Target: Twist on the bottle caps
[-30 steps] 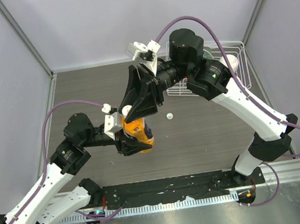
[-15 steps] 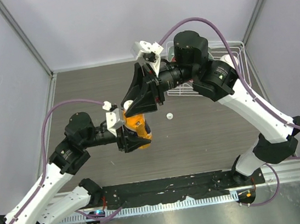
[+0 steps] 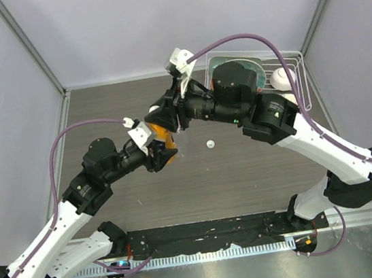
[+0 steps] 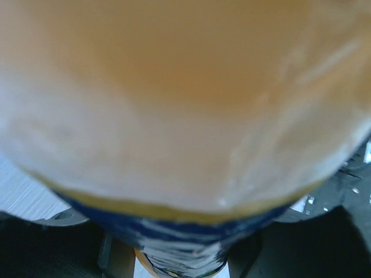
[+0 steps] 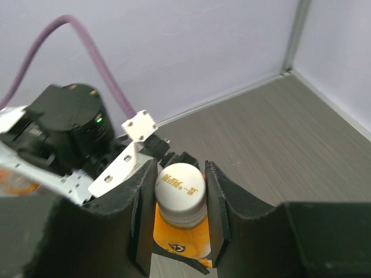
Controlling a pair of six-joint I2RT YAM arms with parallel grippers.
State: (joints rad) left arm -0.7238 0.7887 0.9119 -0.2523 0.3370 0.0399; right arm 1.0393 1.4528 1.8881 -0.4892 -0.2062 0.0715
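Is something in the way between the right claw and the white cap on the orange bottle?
Nothing visible is. The right gripper grips the white cap from both sides, on top of the orange bottle.

The orange bottle (image 3: 166,137), short, with orange liquid and an orange label, is showing near the middle of the worktop (image 3: 245,172), wearing a white cap (image 5: 181,184) with printed lettering on its neck. A second cap (image 3: 209,145), tiny, round and white, is lying loose nearby, to its right

A loose cap (image 3: 209,145) lies on the table (image 3: 245,172) right of the bottle (image 3: 166,136), the rack (image 3: 304,79) behind at right.
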